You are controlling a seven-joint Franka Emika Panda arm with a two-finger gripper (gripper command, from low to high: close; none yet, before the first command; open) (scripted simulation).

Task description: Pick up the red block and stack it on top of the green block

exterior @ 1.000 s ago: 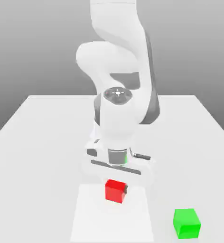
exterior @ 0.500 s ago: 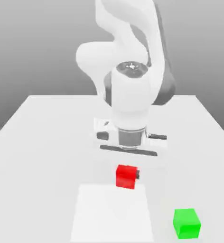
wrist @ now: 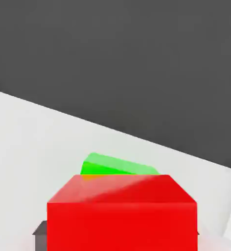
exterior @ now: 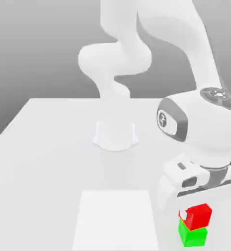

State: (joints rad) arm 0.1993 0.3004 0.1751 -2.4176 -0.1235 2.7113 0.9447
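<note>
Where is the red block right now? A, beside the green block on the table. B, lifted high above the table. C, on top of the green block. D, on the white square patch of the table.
C: the red block sits directly on the green block in the exterior view.

The white arm arches over and reaches down at the exterior view's right, its gripper (exterior: 195,214) pointing downward, fingers against the red block's sides.

No readable text, label, brand, number or sign is found on any surface; a small round emblem on the arm (exterior: 162,119), right of centre, cannot be deciphered.
</note>
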